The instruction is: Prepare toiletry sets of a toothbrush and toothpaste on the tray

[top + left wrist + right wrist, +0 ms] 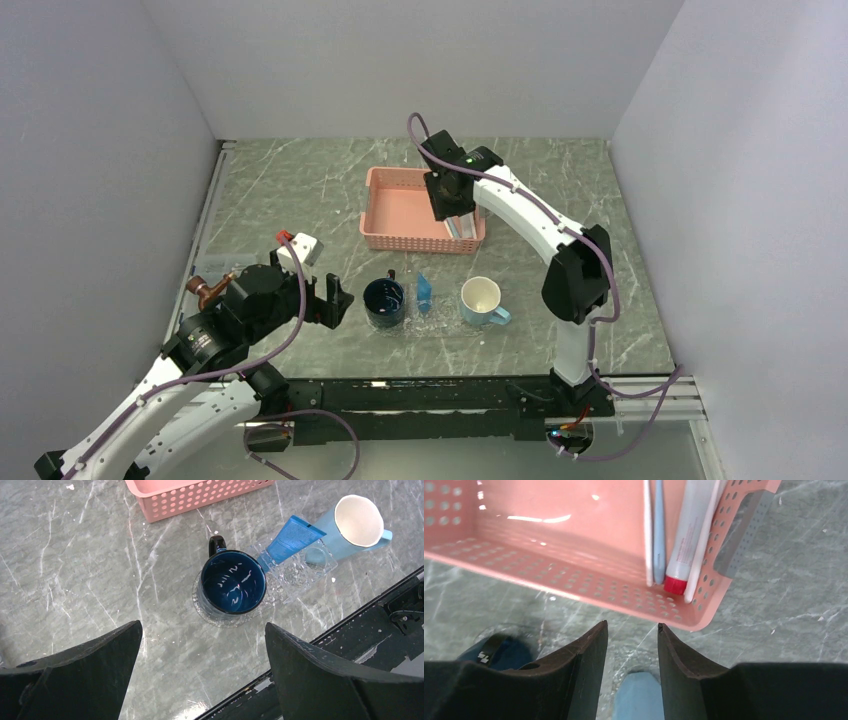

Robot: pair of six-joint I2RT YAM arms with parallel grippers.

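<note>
The clear tray [443,322] lies at the near middle of the table, and it also shows in the left wrist view [299,574]. A blue toothpaste tube [424,291] stands on it between two mugs; the left wrist view [290,539] shows it too. In the right wrist view, slim pale toothbrushes [658,527] lie at the right end of the pink basket [574,575]. My right gripper [632,627] moves partly open and empty just in front of that end; the top view [452,212] shows it over the basket. My left gripper [202,630] is wide open and empty, left of the tray.
A dark blue mug [385,301] stands on the tray's left end and a light blue mug [482,300] at its right end. A white tube with a red cap [687,535] lies in the basket [410,212] beside the toothbrushes. The black base rail [350,630] runs along the near edge.
</note>
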